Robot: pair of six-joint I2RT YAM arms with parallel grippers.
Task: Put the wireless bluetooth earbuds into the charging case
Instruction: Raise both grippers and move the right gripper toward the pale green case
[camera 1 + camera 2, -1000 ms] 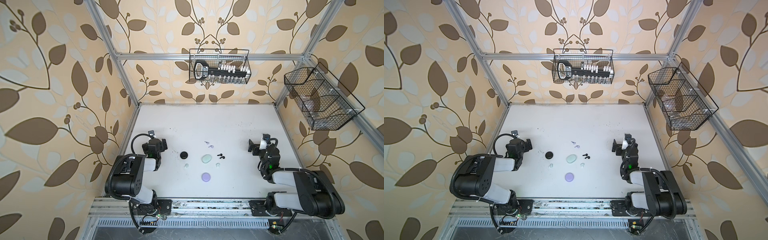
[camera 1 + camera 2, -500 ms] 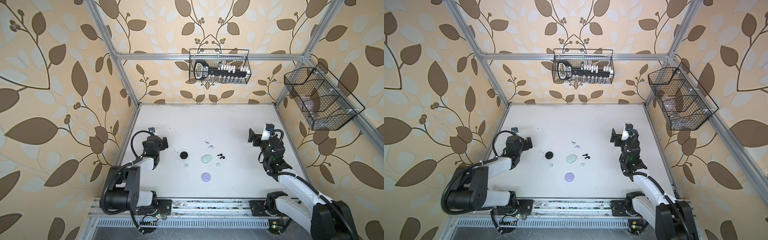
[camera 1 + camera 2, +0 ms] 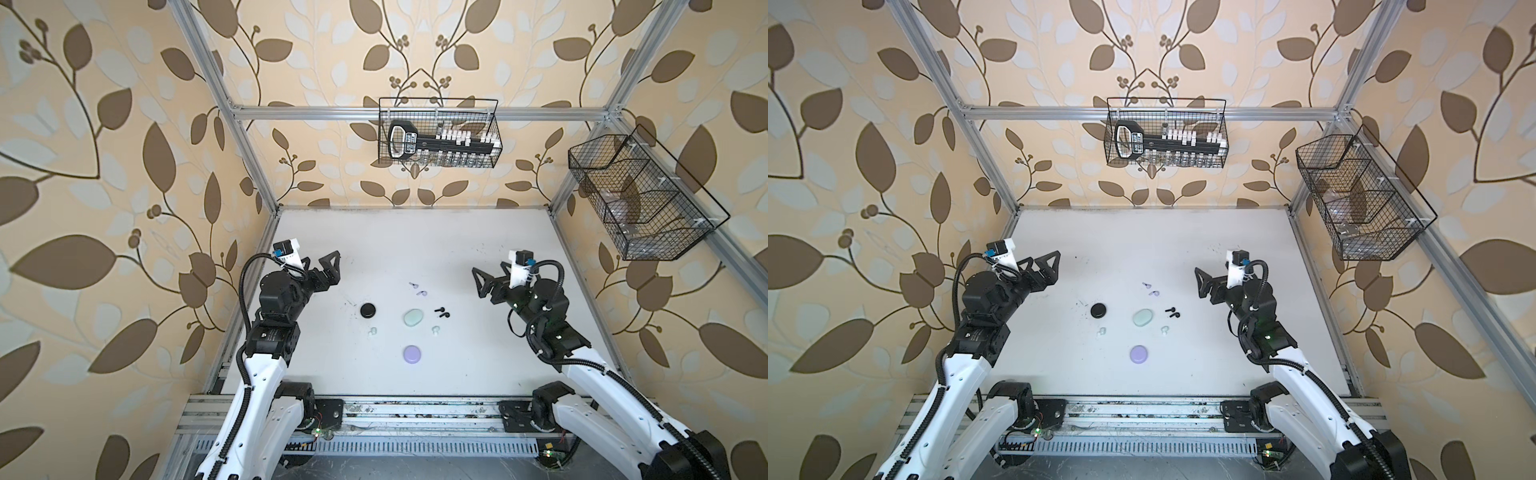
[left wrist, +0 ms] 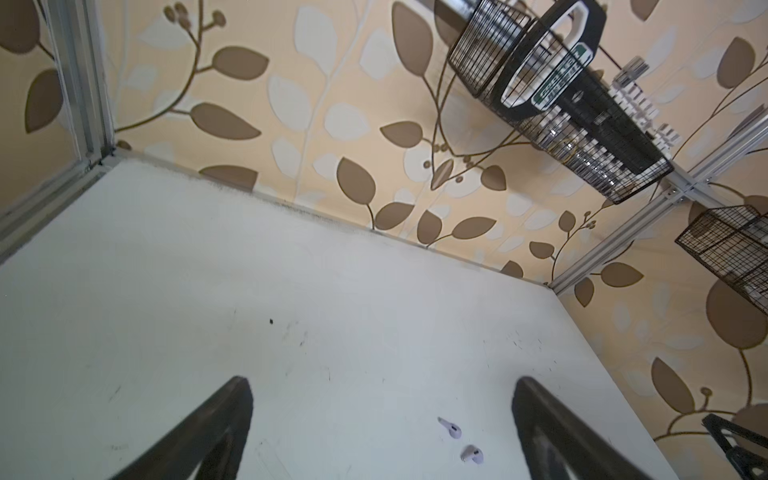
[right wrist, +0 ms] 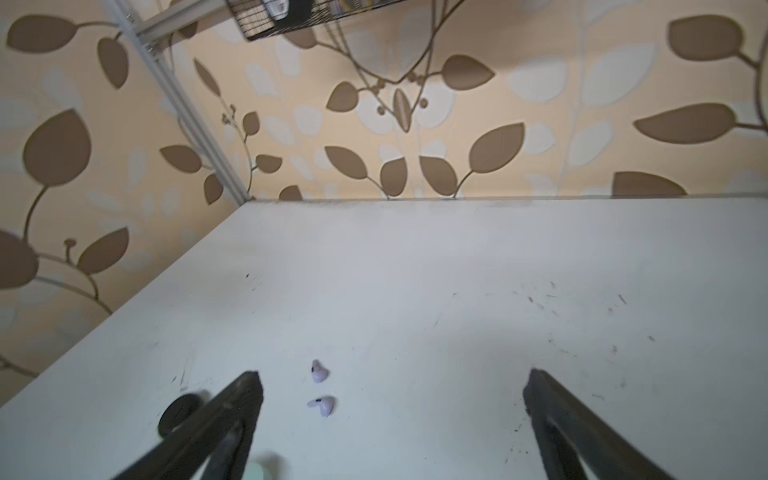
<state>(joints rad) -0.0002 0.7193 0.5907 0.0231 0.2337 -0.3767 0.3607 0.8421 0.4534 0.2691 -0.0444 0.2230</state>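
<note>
Both top views — white table (image 3: 415, 241), earbuds (image 3: 422, 293), leaf-print walls (image 3: 124, 166), wire baskets (image 3: 438, 133)

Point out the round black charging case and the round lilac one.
Round black plastic charging case (image 3: 368, 310), in a top view, centre of its top.
Round lilac plastic charging case (image 3: 412, 354), in a top view, centre of its top.
</note>
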